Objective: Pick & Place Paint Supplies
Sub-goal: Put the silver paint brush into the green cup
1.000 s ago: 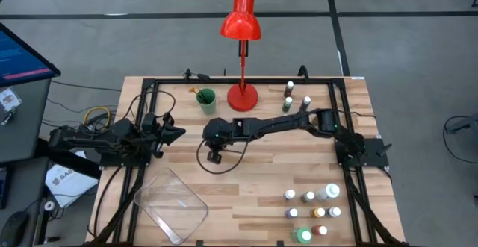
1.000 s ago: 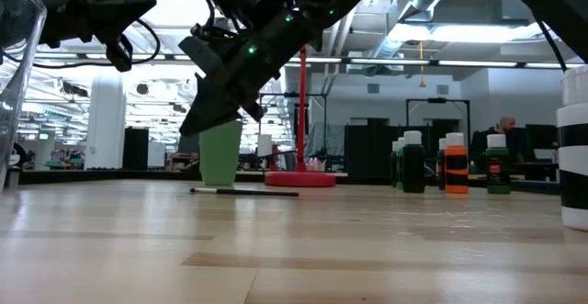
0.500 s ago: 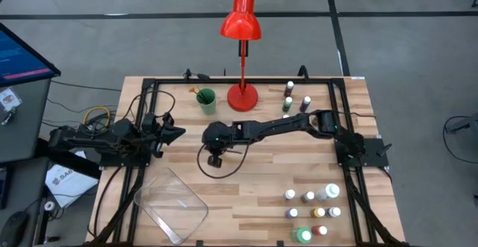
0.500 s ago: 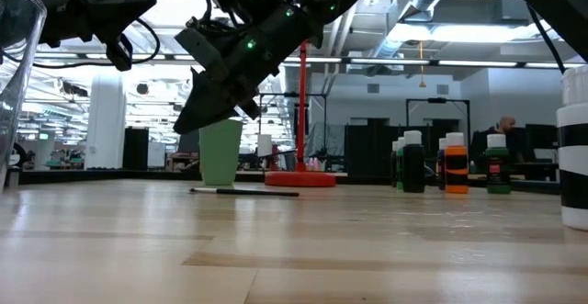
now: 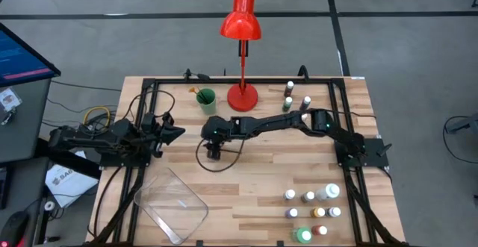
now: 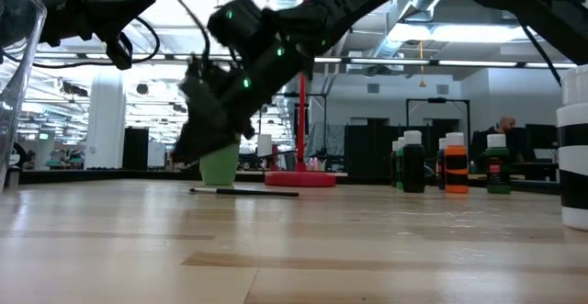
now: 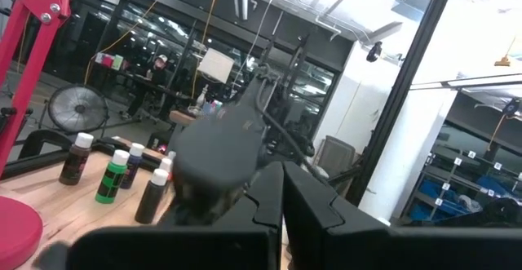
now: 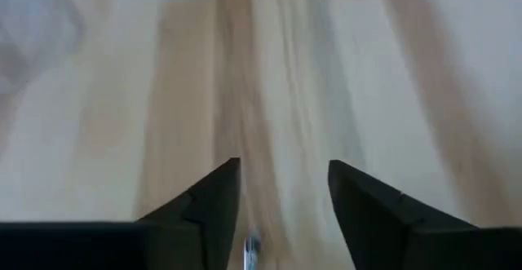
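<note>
Bench [image 5: 254,180]: pale wooden top with a black frame around it.

Right gripper [image 5: 214,153]: arm stretched across the middle of the bench, gripper pointing down near the centre-left, close above the wood. Jaws parted, nothing between them; in the right wrist view a small piece of brush [image 8: 250,248] shows on the wood in the gap between the two dark fingers [image 8: 208,209].

Left gripper [image 5: 169,133]: held above the bench's left side, well apart from the supplies. Jaws closed, empty.

Thin dark brush [image 6: 243,192]: lying flat on the bench, in the low view just in front of the green cup and below the right gripper.

Green cup [image 5: 206,100]: upright at the back of the bench, left of the red lamp [image 5: 241,49].

Paint bottles, back group [image 5: 290,96]: a few standing right of the lamp base.

Paint bottles, front group [image 5: 312,210]: white-capped, in rows at the front right corner, including green and orange ones.

Clear plastic tray [image 5: 170,204]: at the front left corner, set at an angle.
</note>
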Robot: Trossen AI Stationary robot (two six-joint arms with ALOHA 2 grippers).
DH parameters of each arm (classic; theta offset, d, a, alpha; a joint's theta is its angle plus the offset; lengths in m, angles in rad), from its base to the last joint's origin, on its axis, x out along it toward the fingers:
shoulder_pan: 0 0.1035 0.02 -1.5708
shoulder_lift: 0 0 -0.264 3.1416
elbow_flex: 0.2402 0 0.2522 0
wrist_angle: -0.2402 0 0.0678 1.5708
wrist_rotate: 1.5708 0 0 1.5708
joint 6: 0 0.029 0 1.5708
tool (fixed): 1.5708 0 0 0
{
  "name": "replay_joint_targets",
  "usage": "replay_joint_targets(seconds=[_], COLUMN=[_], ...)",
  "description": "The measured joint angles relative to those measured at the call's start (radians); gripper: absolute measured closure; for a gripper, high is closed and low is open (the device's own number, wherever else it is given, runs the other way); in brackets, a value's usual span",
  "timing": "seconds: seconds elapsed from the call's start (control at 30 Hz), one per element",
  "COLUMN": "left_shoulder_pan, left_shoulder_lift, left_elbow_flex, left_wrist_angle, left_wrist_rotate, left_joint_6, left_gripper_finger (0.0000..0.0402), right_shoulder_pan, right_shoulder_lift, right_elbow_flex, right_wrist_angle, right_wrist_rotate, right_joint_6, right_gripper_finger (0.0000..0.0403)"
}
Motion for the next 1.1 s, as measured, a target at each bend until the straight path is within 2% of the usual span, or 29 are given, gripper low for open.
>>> replay_joint_targets(seconds=[0.2, 0.37, 0.47, 0.7, 0.93, 1.1], left_shoulder_pan=[0.0, 0.0, 0.0, 0.0, 0.0, 0.0], left_shoulder_lift=[0.0, 0.0, 0.0, 0.0, 0.0, 0.0], left_elbow_flex=[0.0, 0.0, 0.0, 0.0, 0.0, 0.0], left_wrist_angle=[0.0, 0.001, 0.002, 0.005, 0.005, 0.005], left_wrist_rotate=[0.001, 0.001, 0.001, -0.003, -0.002, -0.002], left_joint_6=[0.0, 0.0, 0.0, 0.0, 0.0, 0.0], left_gripper_finger=[0.0401, 0.0401, 0.0401, 0.0401, 0.0401, 0.0401], right_shoulder_pan=[0.006, 0.006, 0.003, -0.004, -0.003, -0.013], right_shoulder_lift=[0.045, 0.044, 0.044, 0.044, 0.022, -0.053], right_elbow_flex=[-0.002, 0.002, 0.001, -0.001, -0.007, -0.009], right_wrist_angle=[-0.02, -0.067, -0.075, -0.083, -0.08, -0.07], right_wrist_rotate=[-0.028, -0.022, -0.005, 0.001, 0.002, -0.002], right_joint_6=[0.038, 0.031, 0.037, 0.058, 0.094, 0.097], right_gripper_finger=[0.0211, 0.0229, 0.0267, 0.039, 0.04, 0.0402])
